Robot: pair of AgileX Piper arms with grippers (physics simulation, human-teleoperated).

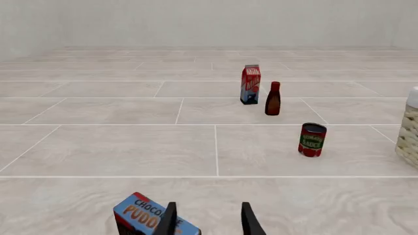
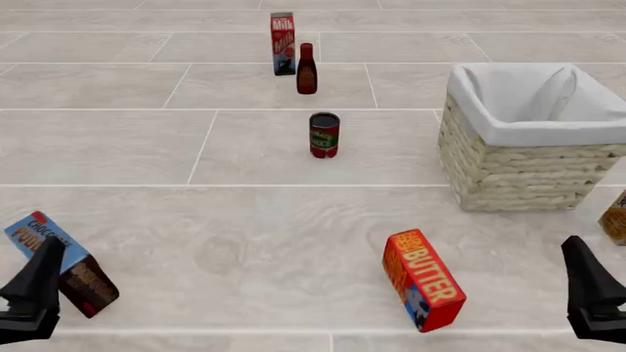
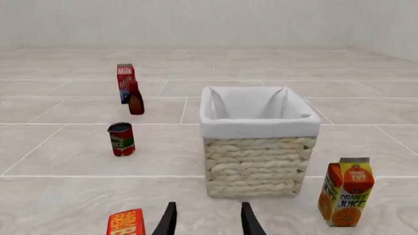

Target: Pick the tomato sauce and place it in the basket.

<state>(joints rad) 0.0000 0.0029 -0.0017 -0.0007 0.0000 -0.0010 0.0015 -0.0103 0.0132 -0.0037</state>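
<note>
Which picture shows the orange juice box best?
The right wrist view. The juice box stands whole there, beside the basket, with its label readable. The front view catches only a sliver of it at the picture's edge. The left wrist view does not show it at all.

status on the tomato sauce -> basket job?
Done: nothing. The tomato sauce stands upright on the table, apart from the basket. In hand: nothing; the left tool and right tool are both open, near the front edge. Left: reach, grasp, lift, place in the basket.
</note>
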